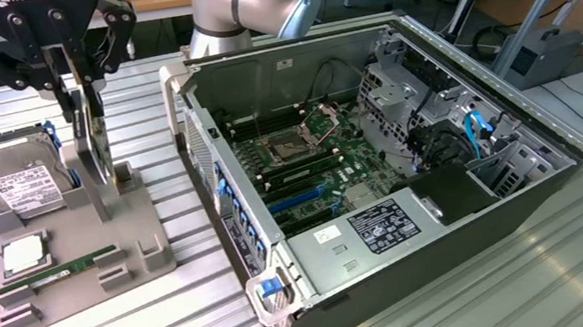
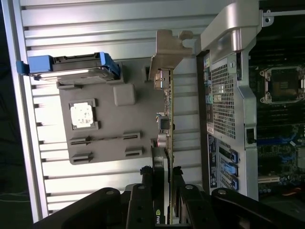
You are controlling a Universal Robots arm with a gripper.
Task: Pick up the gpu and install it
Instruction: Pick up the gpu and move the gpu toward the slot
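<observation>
The gpu (image 1: 90,152) is a thin card standing on edge over the back of the grey holder (image 1: 78,259). My gripper (image 1: 80,102) comes down from above and is shut on the card's upper edge. In the wrist view the gpu (image 2: 167,109) runs edge-on away from my gripper (image 2: 164,183), its silvery bracket (image 2: 167,52) at the far end. I cannot tell whether its lower edge still sits in the holder's slot. The open computer case (image 1: 382,160) lies to the exterior view's right, motherboard (image 1: 303,162) exposed.
On the holder are a hard drive (image 1: 18,187) in a blue frame, a square processor (image 1: 23,254) and a narrow green memory stick (image 1: 58,274). The case wall (image 2: 228,95) stands close beside the card. The ribbed metal table (image 1: 509,270) extends toward the front.
</observation>
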